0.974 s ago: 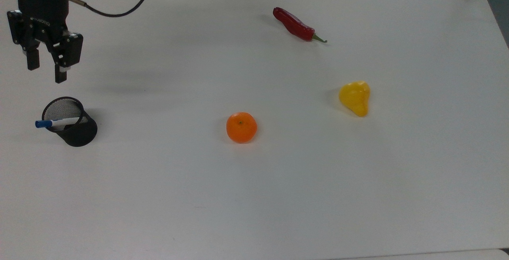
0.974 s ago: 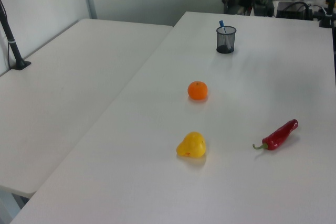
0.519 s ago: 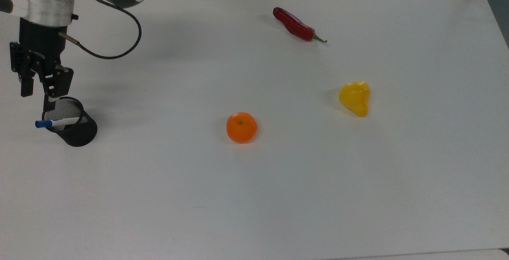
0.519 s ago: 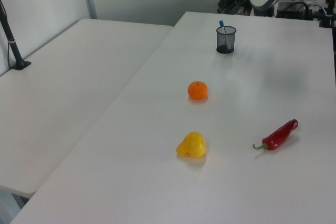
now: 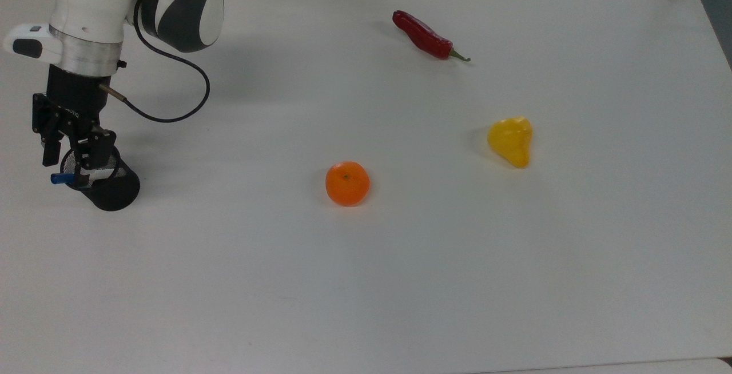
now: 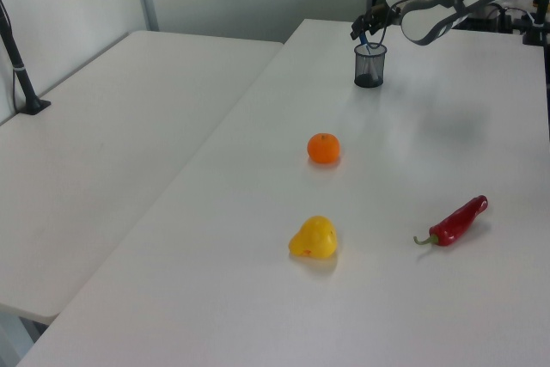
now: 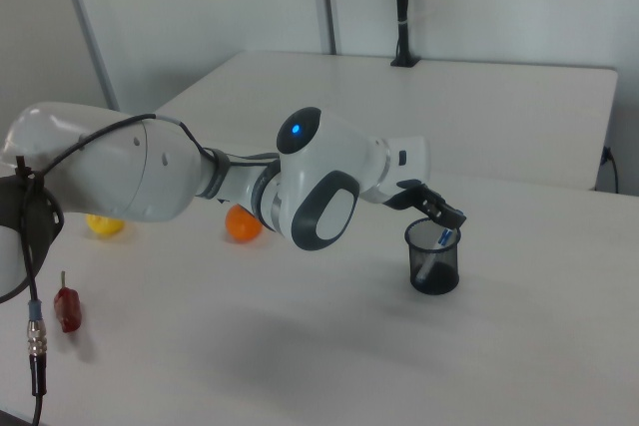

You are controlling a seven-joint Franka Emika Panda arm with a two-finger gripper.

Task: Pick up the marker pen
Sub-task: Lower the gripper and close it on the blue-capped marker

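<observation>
Gripper (image 5: pixel 67 169) poised over the marker pen (image 5: pixel 64 178) in the black mesh cup (image 5: pixel 108 186).

In the top view the cup stands near the white table's (image 5: pixel 400 282) 9 o'clock edge, and the pen leans inside it, its blue cap poking out past the rim toward 9 o'clock. The 2 fingers are spread apart, 1 (image 5: pixel 50 152) outside the rim at about 10 o'clock of the cup, the other (image 5: pixel 87 175) over its mouth, with the cap end between them; they are not closed on it. The right view has the gripper (image 7: pixel 446 222) at the cup's (image 7: pixel 434 268) rim at 12 o'clock. An orange (image 5: pixel 347 183) sits near the table's middle, a yellow pear-shaped fruit (image 5: pixel 510 140) at its 3 o'clock, a red chilli (image 5: pixel 426 36) toward 1 o'clock, all well apart from the cup.
</observation>
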